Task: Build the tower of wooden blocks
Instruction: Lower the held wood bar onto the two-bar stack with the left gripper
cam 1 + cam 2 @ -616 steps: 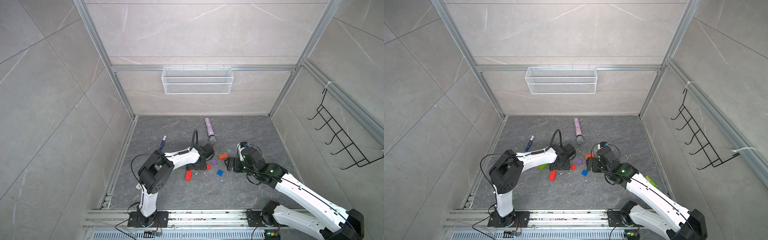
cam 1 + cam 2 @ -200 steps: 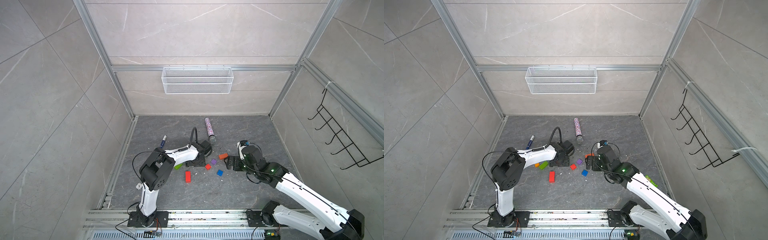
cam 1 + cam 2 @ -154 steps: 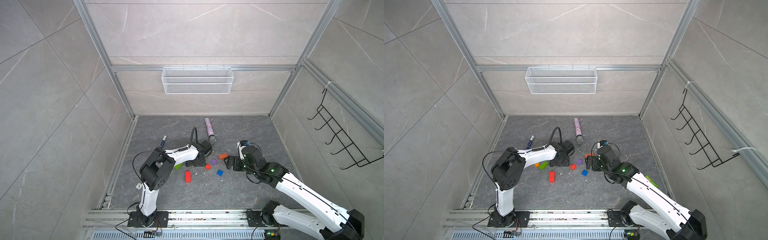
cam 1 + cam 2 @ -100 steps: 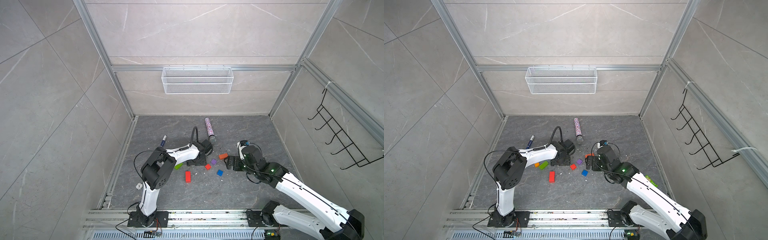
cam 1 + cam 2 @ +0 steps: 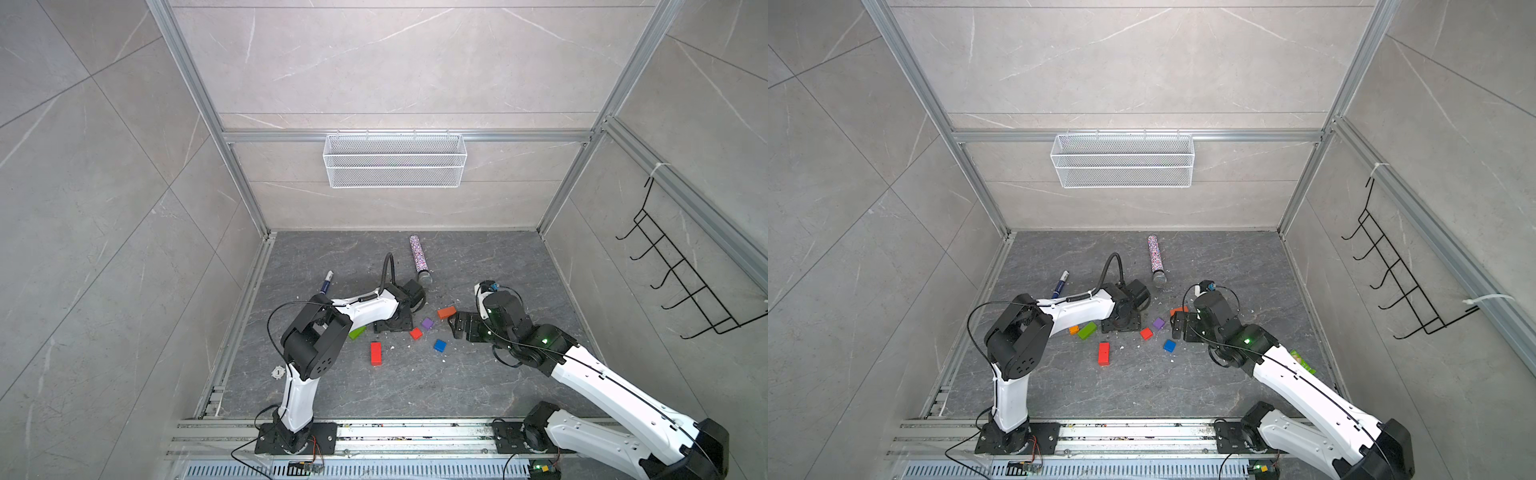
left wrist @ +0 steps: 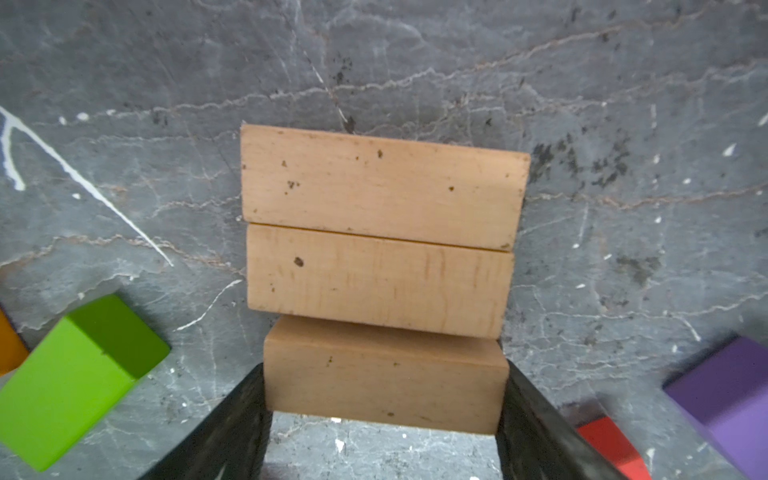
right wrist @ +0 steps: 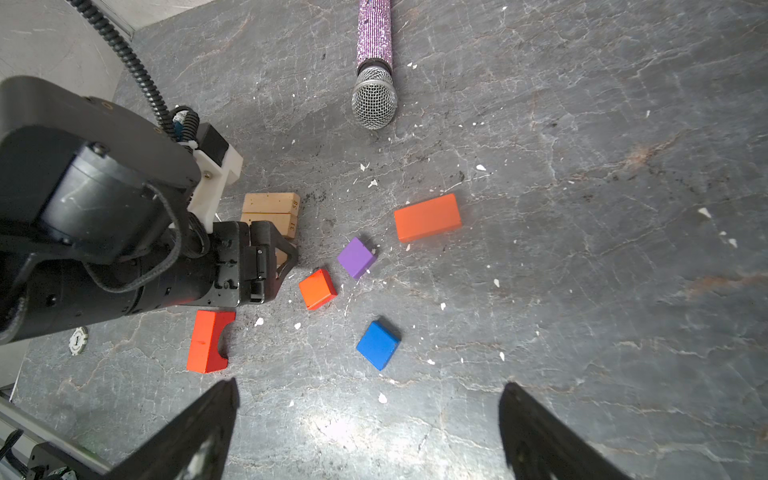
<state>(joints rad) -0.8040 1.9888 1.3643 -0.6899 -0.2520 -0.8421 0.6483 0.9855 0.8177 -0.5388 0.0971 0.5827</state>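
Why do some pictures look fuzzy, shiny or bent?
Left wrist view: tan wooden blocks sharp, purple cube at the edge blurred. Right wrist view: glare on the grey floor. Both top views: wide lens splays the metal frame posts.

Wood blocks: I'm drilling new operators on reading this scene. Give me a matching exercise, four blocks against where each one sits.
1 end tan block
2 green block
3 purple cube
4 long red block

a lying apart, nearest the front rail
b between the left gripper's jaws
c beside a small orange block
d between the red cube and the orange oblong

Pairs: 1-b, 2-c, 3-d, 4-a
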